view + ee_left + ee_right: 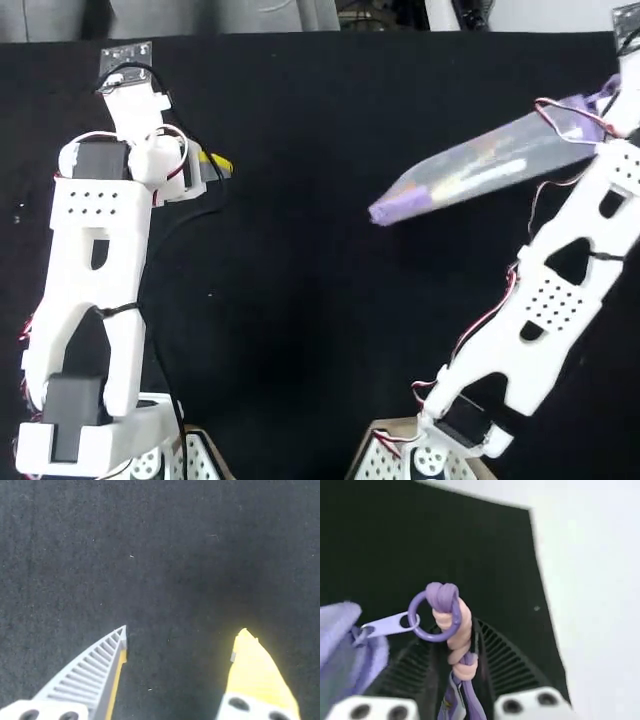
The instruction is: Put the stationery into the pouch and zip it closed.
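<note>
Right pincer (pixel 465 637) is clamped tight on a braided pink-and-purple cord (pixel 454 630). The cord loops through a purple metal ring (pixel 422 630), which carries a lilac flat zipper pull (pixel 385 626). So the whole translucent purple-trimmed fabric pouch (pixel 430 190) hangs off that one cord, lifted off the black cloth-covered table (pixel 300 300). It slants from the pincer at the far right edge down towards the table's middle, low end free. Stationery (pixel 500 170) shows through the pouch wall, inside.

Risks:
- Grip is on a thin soft cord, not on the pouch body. The cord can slide out between the jaws and the pouch would drop.
- The pouch's weight pulls on the zipper pull. If the zip is not fully shut, which I can't tell, the slider could shift and pens could spill out.
- The free end can swing, and nothing steadies it.
- It hangs near the table's far right edge, so a drop could land off the cloth.

Pose: right arm stretches up and out to the far right corner, wrist high. Left arm is extended straight ahead on the left side, well apart from the pouch. Left pincer (pixel 182 632) hangs jaws apart over bare cloth, holding nothing, too far to help.
</note>
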Robot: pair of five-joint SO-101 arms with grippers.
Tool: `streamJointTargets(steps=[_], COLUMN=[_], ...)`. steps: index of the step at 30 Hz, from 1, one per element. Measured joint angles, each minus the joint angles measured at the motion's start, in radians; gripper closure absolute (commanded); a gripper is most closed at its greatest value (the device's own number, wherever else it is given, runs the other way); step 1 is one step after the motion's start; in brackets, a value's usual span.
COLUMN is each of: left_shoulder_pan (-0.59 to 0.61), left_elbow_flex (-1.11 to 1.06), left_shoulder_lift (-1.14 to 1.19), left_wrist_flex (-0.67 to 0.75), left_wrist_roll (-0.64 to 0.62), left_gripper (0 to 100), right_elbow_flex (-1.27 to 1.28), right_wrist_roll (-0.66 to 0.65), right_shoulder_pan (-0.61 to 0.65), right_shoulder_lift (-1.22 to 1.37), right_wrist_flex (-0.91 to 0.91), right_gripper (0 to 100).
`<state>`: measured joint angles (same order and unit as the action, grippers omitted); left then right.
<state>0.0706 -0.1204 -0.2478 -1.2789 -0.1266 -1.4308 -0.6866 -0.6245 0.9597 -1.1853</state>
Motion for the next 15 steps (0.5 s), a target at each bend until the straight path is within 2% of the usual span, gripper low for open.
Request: streamJointTargets(steps=[6,15], left_shoulder_pan=[0.0,0.0], left_elbow_flex=[0.0,0.0], left_shoulder_lift=[0.0,0.0], left_wrist_flex=[0.0,0.0], left_wrist_roll=[0.0,0.0], left_gripper=[66,66], right_elbow_flex=[-0.173,-0.186], right_wrist_roll=[0.0,-0.006], right_shoulder_pan=[-0.008,-0.011], right_shoulder_lift=[0.0,-0.11], right_wrist_flex=[-0.152,-0.247], right_gripper=[98.8,98.8])
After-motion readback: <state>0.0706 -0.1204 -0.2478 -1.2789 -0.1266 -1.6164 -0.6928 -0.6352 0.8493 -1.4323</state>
